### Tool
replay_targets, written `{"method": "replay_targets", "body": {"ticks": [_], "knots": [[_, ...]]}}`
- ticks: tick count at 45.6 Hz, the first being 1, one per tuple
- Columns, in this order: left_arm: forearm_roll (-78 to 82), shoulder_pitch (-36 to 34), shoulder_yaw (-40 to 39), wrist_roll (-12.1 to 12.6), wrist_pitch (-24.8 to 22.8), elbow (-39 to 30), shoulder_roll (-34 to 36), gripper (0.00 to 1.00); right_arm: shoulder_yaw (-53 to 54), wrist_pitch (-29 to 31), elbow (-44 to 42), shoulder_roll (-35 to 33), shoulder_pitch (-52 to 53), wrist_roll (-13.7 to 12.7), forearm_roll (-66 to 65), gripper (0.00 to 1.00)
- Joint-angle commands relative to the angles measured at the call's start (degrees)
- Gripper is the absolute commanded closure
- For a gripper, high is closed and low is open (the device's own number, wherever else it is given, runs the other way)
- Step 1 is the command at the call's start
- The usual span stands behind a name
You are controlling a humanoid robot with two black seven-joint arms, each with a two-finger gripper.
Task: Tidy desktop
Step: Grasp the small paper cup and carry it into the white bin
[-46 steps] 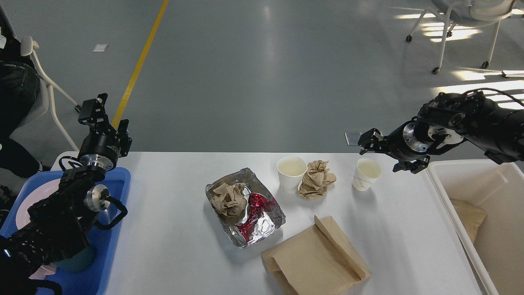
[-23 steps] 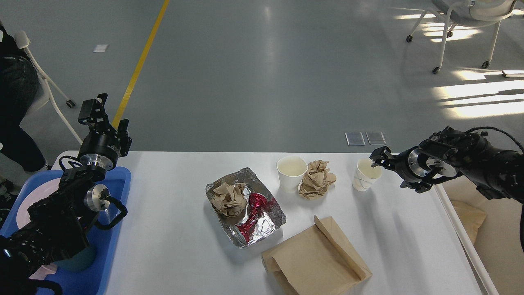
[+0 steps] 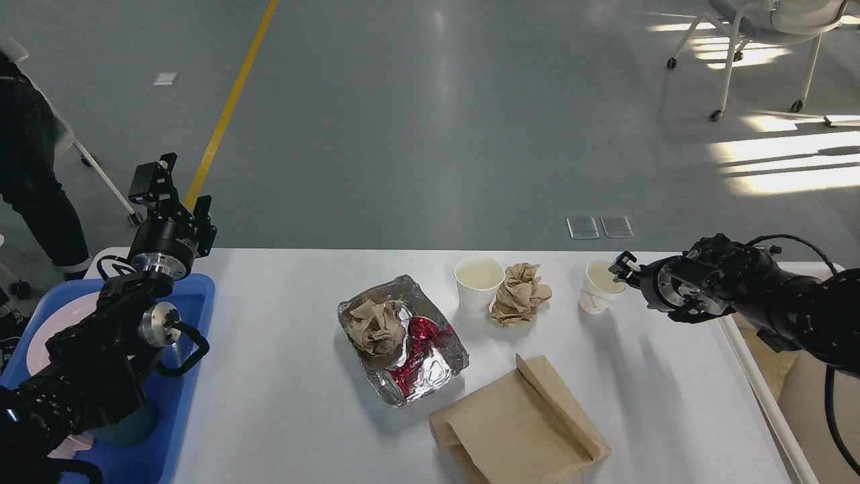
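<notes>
The white desktop [image 3: 282, 349] holds a foil tray [image 3: 449, 346] with a crumpled brown paper wad [image 3: 376, 327] and a red wrapper [image 3: 420, 336] in it. Behind it stand a paper cup [image 3: 478, 286], a crumpled brown paper ball [image 3: 519, 294] and a second paper cup [image 3: 594, 296]. A flat brown paper bag [image 3: 517, 430] lies at the front. My right gripper [image 3: 619, 267] is at the right rim of the second cup; its fingers cannot be told apart. My left gripper [image 3: 180, 191] is open and empty, raised above the table's far left corner.
A blue tray [image 3: 178, 417] with a pink plate [image 3: 50, 333] sits at the left edge under my left arm. An off-white bin [image 3: 756, 380] stands at the right edge. A person [image 3: 33, 168] stands far left. A wheeled chair [image 3: 759, 40] is far right.
My right arm has come down and leftward-back to the right cup's rim. The cup has not moved. The person at the left has shifted. My left arm is still.
</notes>
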Motion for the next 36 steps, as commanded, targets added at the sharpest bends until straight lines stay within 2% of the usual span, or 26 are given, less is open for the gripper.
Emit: {"method": "replay_targets", "body": {"ticks": [1, 5, 6, 12, 17, 27, 31, 36], "knots": [[0.00, 0.00, 0.00, 0.00, 0.00, 0.00, 0.03, 0.03, 0.06, 0.08, 0.19, 0.00, -0.34, -0.01, 0.05, 0.37], [0.00, 0.00, 0.00, 0.00, 0.00, 0.00, 0.03, 0.03, 0.06, 0.08, 0.45, -0.08, -0.43, -0.09, 0.14, 0.56], [0.00, 0.00, 0.00, 0.00, 0.00, 0.00, 0.03, 0.03, 0.06, 0.08, 0.54, 0.00, -0.52, -0.01, 0.14, 0.64], [0.00, 0.00, 0.00, 0.00, 0.00, 0.00, 0.03, 0.03, 0.23, 0.08, 0.36, 0.00, -0.78, -0.01, 0.14, 0.76], [0.00, 0.00, 0.00, 0.00, 0.00, 0.00, -0.05, 0.03, 1.54, 0.08, 0.71, 0.00, -0.78, -0.01, 0.23, 1.00], [0.00, 0.00, 0.00, 0.00, 0.00, 0.00, 0.03, 0.03, 5.85, 0.61, 1.06, -0.08, -0.43, -0.01, 0.23, 1.00], [0.00, 0.00, 0.00, 0.00, 0.00, 0.00, 0.03, 0.03, 5.51, 1.14, 4.31, -1.05, 1.15, -0.01, 0.23, 1.00], [0.00, 0.00, 0.00, 0.00, 0.00, 0.00, -0.05, 0.03, 4.98, 1.40, 10.81, -7.54, 8.17, -0.01, 0.14, 1.00]]}}
